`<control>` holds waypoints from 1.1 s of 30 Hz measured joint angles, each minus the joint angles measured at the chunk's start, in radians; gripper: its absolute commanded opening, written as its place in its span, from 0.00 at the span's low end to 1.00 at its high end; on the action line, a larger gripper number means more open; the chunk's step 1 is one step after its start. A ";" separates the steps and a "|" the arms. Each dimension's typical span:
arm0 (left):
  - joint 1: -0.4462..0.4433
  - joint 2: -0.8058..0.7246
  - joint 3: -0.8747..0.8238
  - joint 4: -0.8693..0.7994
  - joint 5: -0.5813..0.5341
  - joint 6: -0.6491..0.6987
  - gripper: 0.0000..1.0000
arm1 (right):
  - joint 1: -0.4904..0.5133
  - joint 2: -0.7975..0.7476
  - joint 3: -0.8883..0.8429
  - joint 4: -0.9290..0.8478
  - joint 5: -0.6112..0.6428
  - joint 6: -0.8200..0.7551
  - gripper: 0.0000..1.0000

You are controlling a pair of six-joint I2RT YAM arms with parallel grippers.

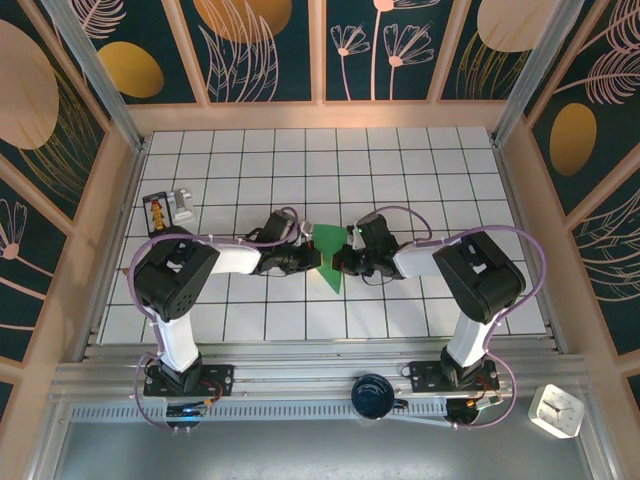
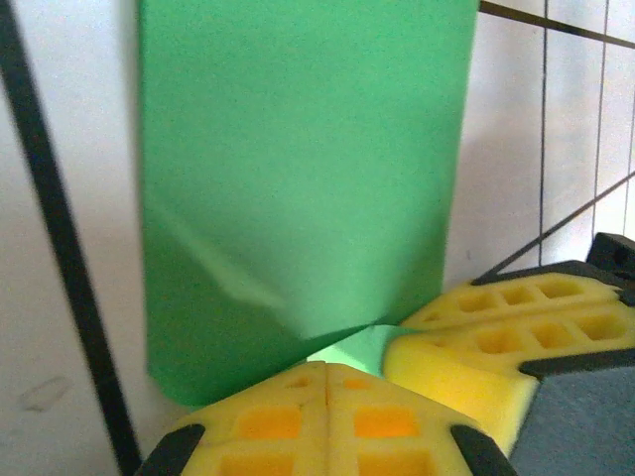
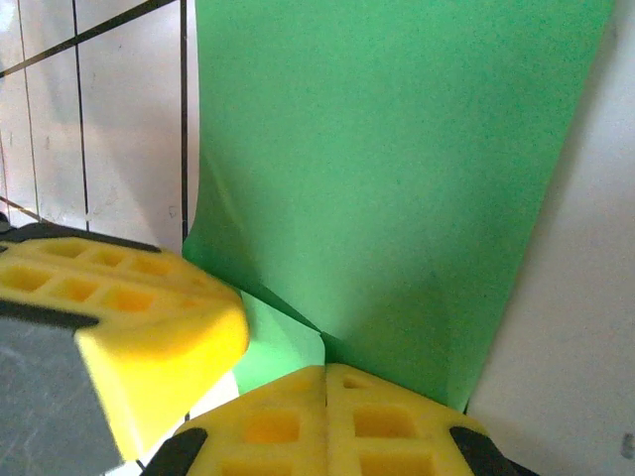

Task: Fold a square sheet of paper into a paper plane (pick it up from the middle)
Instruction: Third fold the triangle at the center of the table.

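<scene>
The square sheet of paper (image 1: 331,272) is green and creased, with raised flaps and a point toward the near edge. It sits mid-table between both grippers. My left gripper (image 1: 316,258) meets it from the left, my right gripper (image 1: 343,260) from the right. In the left wrist view the yellow pads of the left gripper (image 2: 327,372) are pressed together at the paper's (image 2: 298,178) lower edge, with the right gripper's fingers (image 2: 516,327) beside them. In the right wrist view the right gripper (image 3: 324,372) is shut where the crease of the paper (image 3: 397,169) runs into its pads, and the left gripper's fingers (image 3: 129,317) show at the left.
A small black and white box (image 1: 168,208) stands on the white tiled table (image 1: 420,170) at the back left. Wooden walls enclose the table. A dark round object (image 1: 372,393) and a white square device (image 1: 556,410) lie off the near edge.
</scene>
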 measured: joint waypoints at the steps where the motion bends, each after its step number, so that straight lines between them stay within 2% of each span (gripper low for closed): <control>1: 0.003 0.001 0.000 0.000 -0.003 0.000 0.03 | 0.000 0.000 0.000 0.000 0.000 0.000 0.00; 13: 0.053 0.006 0.002 -0.005 -0.008 0.028 0.04 | -0.005 0.001 -0.001 0.000 -0.004 -0.010 0.00; 20: 0.074 -0.057 0.003 -0.042 -0.071 0.049 0.07 | -0.005 0.001 -0.001 0.000 -0.006 -0.016 0.00; 26: 0.029 -0.101 0.003 -0.029 -0.053 0.042 0.08 | -0.005 0.001 -0.001 0.000 -0.006 -0.019 0.00; 33: -0.014 -0.053 0.004 -0.018 -0.006 0.034 0.06 | -0.005 0.002 0.002 -0.006 -0.006 -0.019 0.00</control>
